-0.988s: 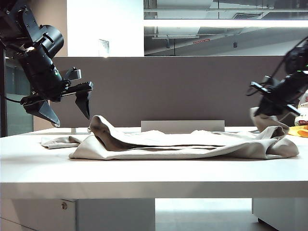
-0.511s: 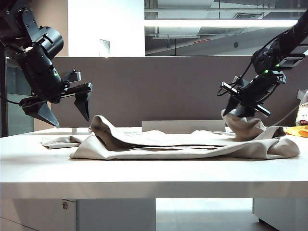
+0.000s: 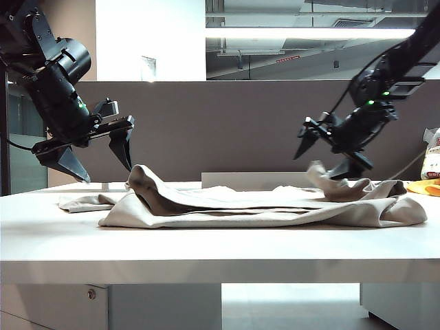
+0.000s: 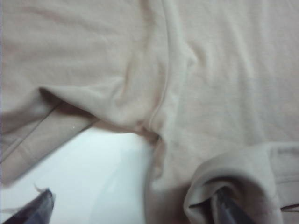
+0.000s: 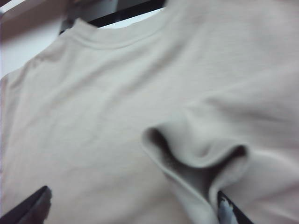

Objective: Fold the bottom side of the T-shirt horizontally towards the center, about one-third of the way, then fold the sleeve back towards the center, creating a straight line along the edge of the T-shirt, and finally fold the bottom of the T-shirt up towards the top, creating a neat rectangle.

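One beige T-shirt [image 3: 275,206] lies rumpled across the table [image 3: 206,254], reaching toward its right edge. Above its left end hangs the left gripper [image 3: 96,155], fingers spread; the right gripper [image 3: 328,157], fingers apart and empty, hovers over its right end.

The T-shirt [image 3: 275,206] is plain beige-cream, unpatterned, darker brownish in its folds, on a white table [image 3: 206,254]. Both arms are black; the left gripper [image 3: 96,155] and right gripper [image 3: 328,155] are black too, with small green lights. The divider [image 3: 234,124] behind is plain grey. Something orange [image 3: 426,187] sits at the right edge.
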Available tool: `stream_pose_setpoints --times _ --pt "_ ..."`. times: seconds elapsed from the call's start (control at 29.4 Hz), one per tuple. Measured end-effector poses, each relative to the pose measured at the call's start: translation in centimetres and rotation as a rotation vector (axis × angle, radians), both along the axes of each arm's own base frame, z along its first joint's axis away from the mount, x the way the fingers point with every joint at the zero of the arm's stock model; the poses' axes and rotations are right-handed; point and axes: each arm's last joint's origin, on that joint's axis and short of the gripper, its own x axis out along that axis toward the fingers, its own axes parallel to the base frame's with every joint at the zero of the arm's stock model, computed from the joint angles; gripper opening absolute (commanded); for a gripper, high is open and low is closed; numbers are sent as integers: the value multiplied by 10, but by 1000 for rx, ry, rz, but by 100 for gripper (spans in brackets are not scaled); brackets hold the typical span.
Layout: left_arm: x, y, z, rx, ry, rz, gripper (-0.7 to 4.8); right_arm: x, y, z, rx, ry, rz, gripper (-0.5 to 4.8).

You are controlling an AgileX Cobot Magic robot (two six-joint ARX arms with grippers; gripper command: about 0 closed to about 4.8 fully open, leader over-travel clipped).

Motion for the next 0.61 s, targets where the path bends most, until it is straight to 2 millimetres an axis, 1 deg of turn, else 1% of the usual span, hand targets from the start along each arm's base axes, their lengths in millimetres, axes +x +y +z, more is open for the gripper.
stream_pose_setpoints --times 0.14,0.2,0.27,0.37,0.44,0.51,0.61 --pt "0 0 0 0 2 0 457 0 14 7 -18 -28 18 479" --pt "0 0 0 0 2 0 457 0 19 14 -60 -53 10 479" --pt "0 0 0 0 2 0 457 0 21 22 -135 -74 -22 479" --pt "0 0 0 0 3 0 457 -2 24 34 -303 -113 -67 479" --pt "0 0 0 0 3 0 457 -4 25 37 -380 -122 -63 479" --pt "0 0 0 0 3 0 457 -7 24 36 -461 -89 -62 479" --pt "0 0 0 0 2 0 457 -9 22 33 -499 -52 -76 479"
